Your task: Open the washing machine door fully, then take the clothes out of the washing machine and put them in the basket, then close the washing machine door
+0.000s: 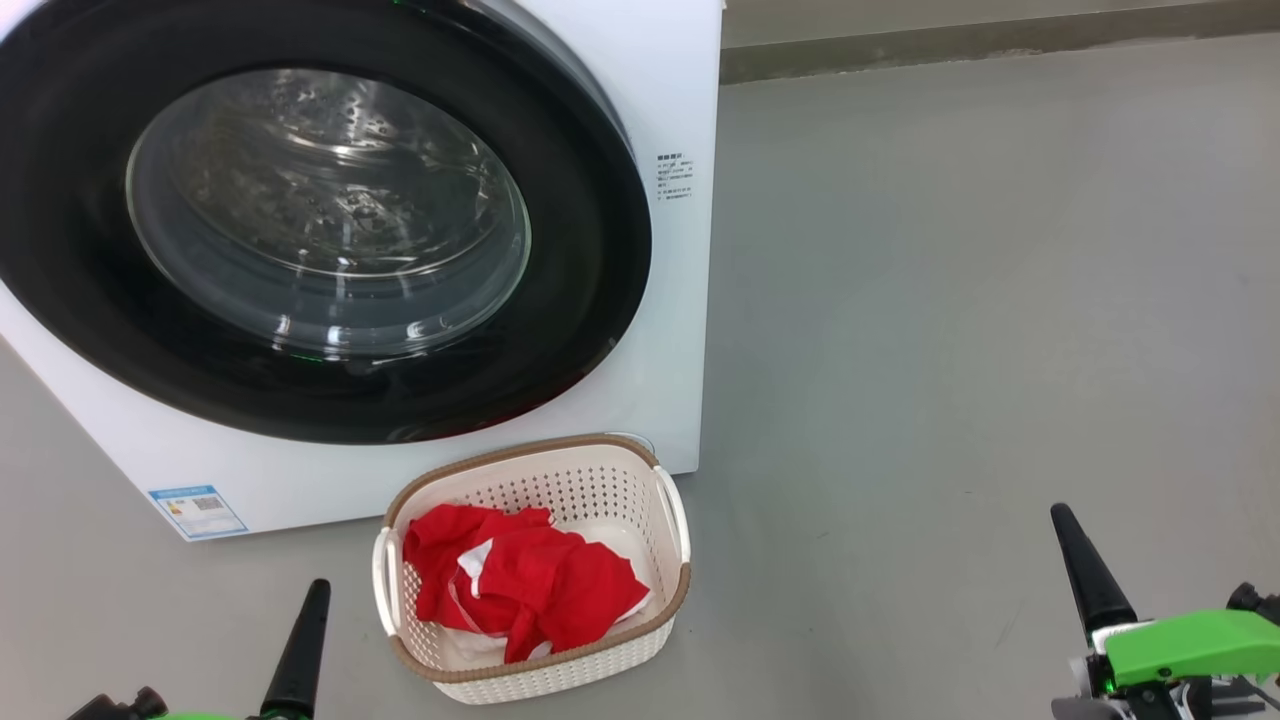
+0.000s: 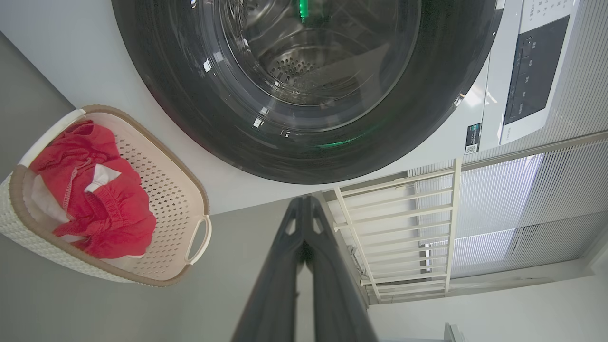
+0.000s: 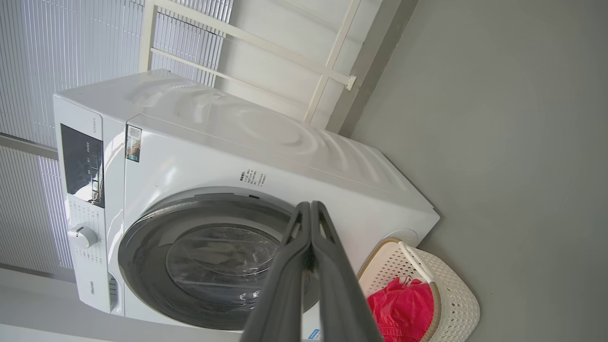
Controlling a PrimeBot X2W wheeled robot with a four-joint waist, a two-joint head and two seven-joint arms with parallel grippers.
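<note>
Nearest to me, the left gripper [image 2: 304, 204] and the right gripper [image 3: 310, 207] hung low over the floor [image 1: 950, 300], each with its jaws pressed together on nothing. They sat well apart, one to either side of the basket [image 1: 545, 688].

The basket stood on the floor just in front of the washing machine [image 1: 670, 90], near its right corner, a sensible spot for a short carry from the drum. The clothes [image 1: 540, 585] lay heaped inside it, below the brown rim.

The washing machine door [image 1: 570, 330] sat flush against the front, and the drum looked bare through the glass. By my reckoning the job was as good as done.

To the right the floor ran wide and open, so both arms had plenty of room to draw back. Only the basket's rim and the machine's lower edge stood close by.
</note>
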